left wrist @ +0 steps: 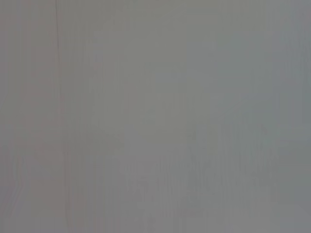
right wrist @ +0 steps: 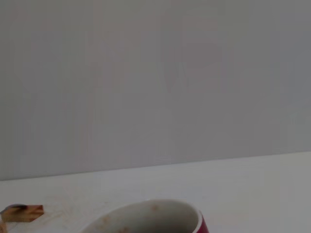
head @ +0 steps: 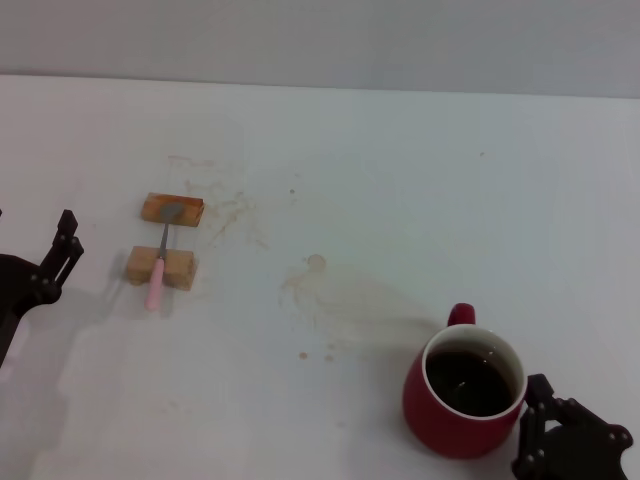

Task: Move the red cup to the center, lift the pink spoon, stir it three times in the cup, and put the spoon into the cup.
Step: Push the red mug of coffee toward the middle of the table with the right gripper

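Observation:
The red cup [head: 463,392] stands at the near right of the white table, handle pointing away from me, with dark liquid inside. Its rim also shows in the right wrist view [right wrist: 160,218]. The pink spoon [head: 158,265] lies across two tan wooden blocks at the left, its grey bowl on the far block and its pink handle over the near one. My right gripper [head: 545,430] is just to the right of the cup, low and close to it. My left gripper [head: 62,255] sits at the left edge, left of the spoon. The center [head: 330,270] is bare, stained tabletop.
The far wooden block [head: 173,209] and the near wooden block [head: 160,266] prop the spoon. Brown stains [head: 340,310] mark the table's middle. A grey wall runs behind the table. The left wrist view shows only plain grey. A block end shows in the right wrist view [right wrist: 22,212].

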You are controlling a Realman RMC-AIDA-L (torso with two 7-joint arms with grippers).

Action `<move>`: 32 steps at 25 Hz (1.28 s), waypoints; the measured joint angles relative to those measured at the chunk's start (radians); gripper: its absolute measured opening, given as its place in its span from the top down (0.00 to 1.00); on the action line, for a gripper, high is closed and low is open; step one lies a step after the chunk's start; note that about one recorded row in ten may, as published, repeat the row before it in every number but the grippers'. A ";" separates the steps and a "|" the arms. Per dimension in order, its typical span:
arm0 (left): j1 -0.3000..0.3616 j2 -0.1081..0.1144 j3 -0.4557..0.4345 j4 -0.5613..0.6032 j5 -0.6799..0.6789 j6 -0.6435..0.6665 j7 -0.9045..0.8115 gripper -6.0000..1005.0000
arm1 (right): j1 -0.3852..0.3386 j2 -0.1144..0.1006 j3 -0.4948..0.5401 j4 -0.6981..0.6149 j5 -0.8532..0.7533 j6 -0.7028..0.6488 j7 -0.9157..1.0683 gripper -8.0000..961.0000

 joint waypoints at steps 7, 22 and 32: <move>0.000 -0.001 0.001 0.002 0.000 0.000 0.000 0.16 | 0.041 0.000 0.001 -0.012 -0.001 0.033 0.043 0.99; -0.001 -0.003 0.001 0.007 0.001 -0.006 0.000 0.16 | 0.014 -0.002 0.029 -0.065 0.007 -0.136 0.042 0.99; -0.007 -0.002 0.001 0.007 0.001 -0.011 0.000 0.16 | 0.011 -0.001 0.028 -0.030 -0.036 -0.224 -0.091 0.99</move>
